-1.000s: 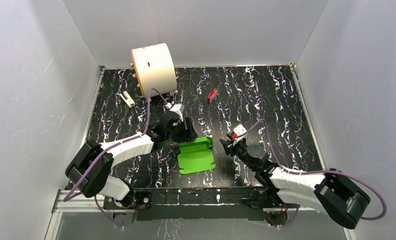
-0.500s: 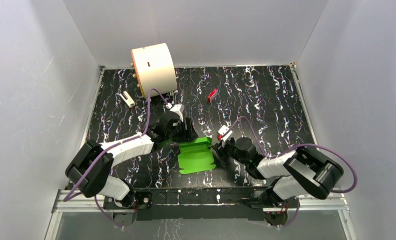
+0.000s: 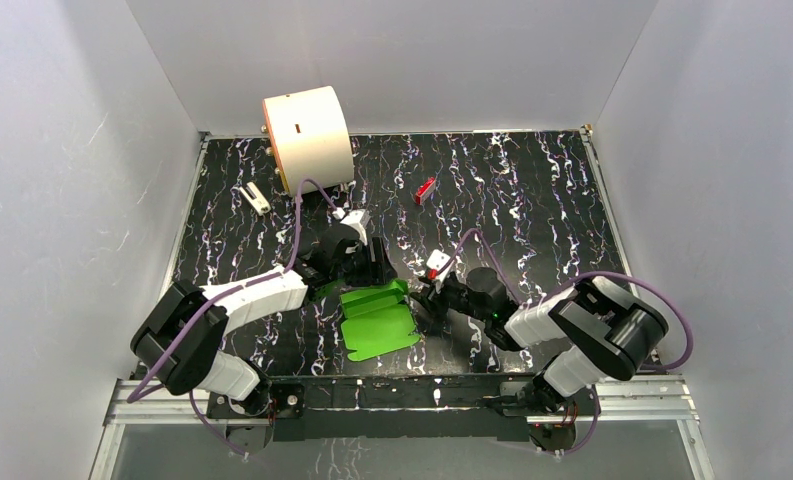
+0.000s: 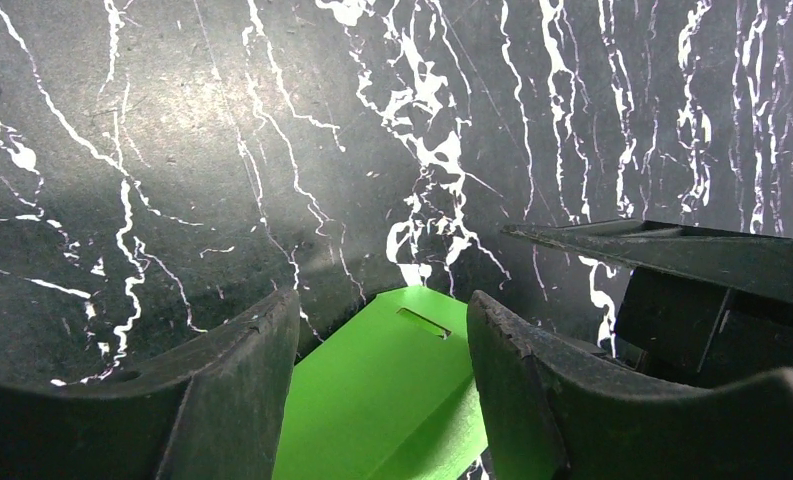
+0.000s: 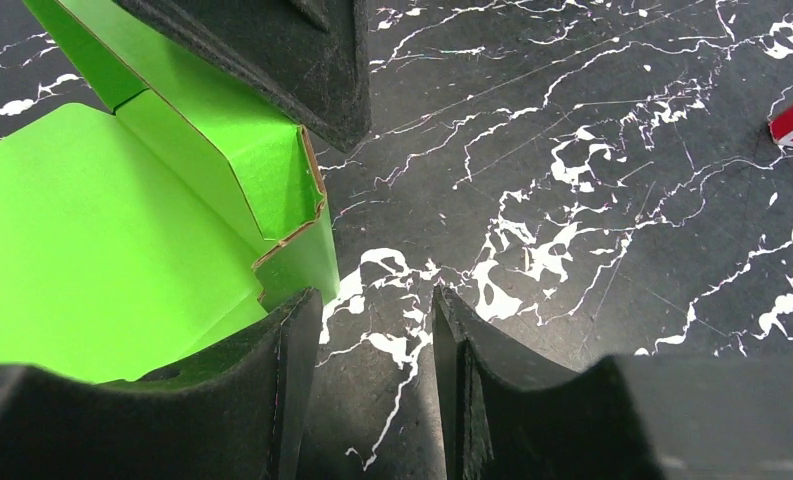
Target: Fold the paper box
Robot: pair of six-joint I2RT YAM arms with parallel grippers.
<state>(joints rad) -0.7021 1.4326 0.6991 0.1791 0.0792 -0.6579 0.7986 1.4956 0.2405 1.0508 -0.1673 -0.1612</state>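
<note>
Far left: one small white clip-like piece point(image 3: 255, 198), and just right of it one large cream cylinder point(image 3: 307, 138) against the back wall. Neither is part of the job.

Left gripper point(image 4: 382, 305) sits left of centre, just beyond the far edge of the paper box point(image 3: 377, 322). Its jaws stand wide apart, and in the left wrist view a green flap with a slot lies in the gap. The fingers overlap the card's edges, but no pinch shows; can't tell if the pads touch it.

There is one paper box, mid-table near the front edge and between the two grippers. It is bright green and half formed: a flat base panel with a raised wall along its far side. The long axis runs roughly left-right, slightly skewed.

Right gripper point(image 5: 375, 300) is just right of the box. Its jaws are narrow but parted, with only bare table point(image 3: 532, 200) between them. Its box-side finger sits at the box's right end, by the standing side flap, touching or nearly so.

Key relation: from the right gripper the box lies directly left, with the end flap facing it. From the left gripper the box lies on the near side. Both arms are close. The right looks better placed to work the end flap while the left steadies the far wall. That's a judgement.

One small red block point(image 3: 424, 190) sits farther back, well apart from the box. Grippers: two.
</note>
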